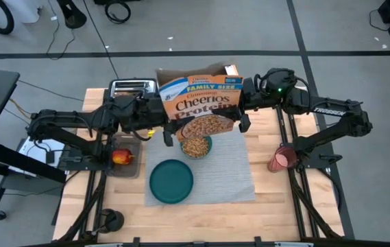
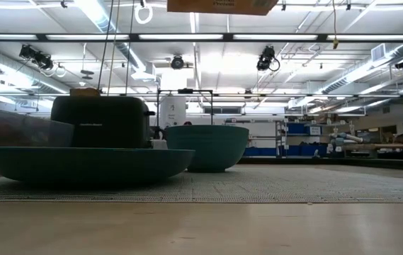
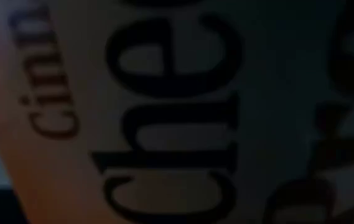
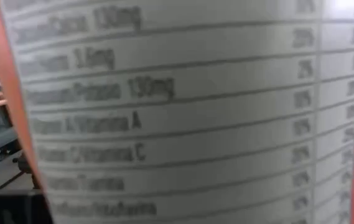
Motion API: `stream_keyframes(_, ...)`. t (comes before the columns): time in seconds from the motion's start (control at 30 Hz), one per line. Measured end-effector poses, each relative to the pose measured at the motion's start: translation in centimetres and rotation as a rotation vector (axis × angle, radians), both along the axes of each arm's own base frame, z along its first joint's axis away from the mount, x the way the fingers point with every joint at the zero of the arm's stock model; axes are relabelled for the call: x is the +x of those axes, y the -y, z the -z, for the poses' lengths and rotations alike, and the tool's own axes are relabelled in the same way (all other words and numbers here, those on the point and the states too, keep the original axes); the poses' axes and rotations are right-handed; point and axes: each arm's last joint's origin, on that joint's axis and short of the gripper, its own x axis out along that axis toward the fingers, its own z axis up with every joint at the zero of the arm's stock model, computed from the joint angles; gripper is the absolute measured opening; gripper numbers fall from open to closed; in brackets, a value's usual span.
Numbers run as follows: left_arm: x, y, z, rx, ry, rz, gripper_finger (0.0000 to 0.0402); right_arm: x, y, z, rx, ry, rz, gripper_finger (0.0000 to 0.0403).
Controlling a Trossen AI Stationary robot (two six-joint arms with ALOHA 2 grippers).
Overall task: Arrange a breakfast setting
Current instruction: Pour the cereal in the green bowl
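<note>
Bowl (image 1: 196, 146) near the tabletop's middle sits under the cereal box (image 1: 201, 101), gripped by both arms' fingers; tip slowly, keeping the opening centred.

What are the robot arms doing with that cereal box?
Both arms hold the cereal box up over the teal bowl, one at each end. The bowl has cereal in it and sits on the grey placemat next to the empty teal plate. The pink cup waits off to the right.
</note>
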Motion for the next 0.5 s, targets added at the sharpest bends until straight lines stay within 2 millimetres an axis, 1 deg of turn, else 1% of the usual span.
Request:
stream_keyframes(0.27,-0.1,-0.1,-0.1,0.0,0.007,-0.016,0.0293,0.0,0.0,0.0,0.014,-0.006,0.02,0.0182)
stream_keyframes(0.37,-0.7,-0.1,-0.6,-0.009,0.028,-0.016,0.0309,-0.1,0.0,-0.1,0.013,0.002,0.028,0.0181)
stream_keyframes(0.43,-1.2,-0.1,-1.0,-0.024,0.045,-0.023,0.0313,-0.1,0.1,-0.2,0.019,0.014,0.031,0.0181)
stream_keyframes(0.5,-1.2,-0.2,-1.0,-0.033,0.048,-0.028,0.0314,-0.1,0.1,-0.3,0.018,0.023,0.031,0.0181)
